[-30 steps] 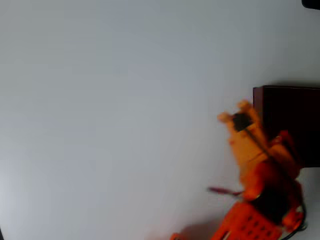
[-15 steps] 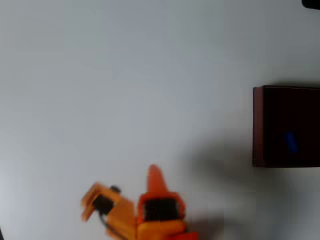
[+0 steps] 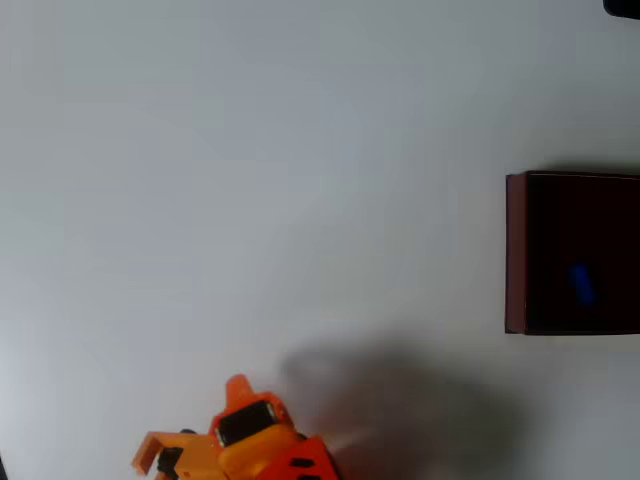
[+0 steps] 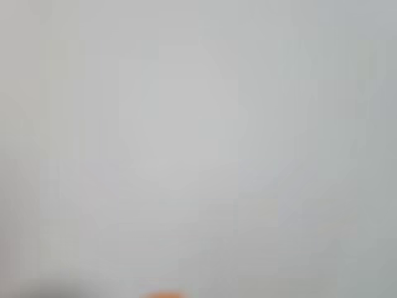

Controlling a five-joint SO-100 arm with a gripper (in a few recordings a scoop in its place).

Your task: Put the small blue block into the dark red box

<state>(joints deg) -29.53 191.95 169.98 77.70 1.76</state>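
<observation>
Overhead view: dark red box (image 3: 515, 250) sits at 3 o'clock of the frame, cut off by the right edge, thin maroon walls, near-black inside. Small blue block (image 3: 581, 283) lies inside the box on its dark floor, toward the 5 o'clock part of the visible interior, tilted a bit, apart from the left wall. Orange gripper (image 3: 190, 440) is at about 7 o'clock of the frame, right at the bottom edge, well apart from the box across the white table (image 3: 250, 180). One pointed orange finger (image 3: 238, 387) sticks up toward 12 o'clock, a second orange piece reaches out toward 9 o'clock with a dark part between them; picture is soft here, so cannot tell if the jaws are apart or together. Nothing seen between them. A soft grey shadow (image 3: 400, 400) lies on the table toward 3 o'clock of the gripper, between it and the box, not touching the box. Wrist view: blurred pale table surface (image 4: 198, 136), with a small orange sliver (image 4: 162, 294) at 6 o'clock on the bottom edge, too blurred to tell which part it is.
</observation>
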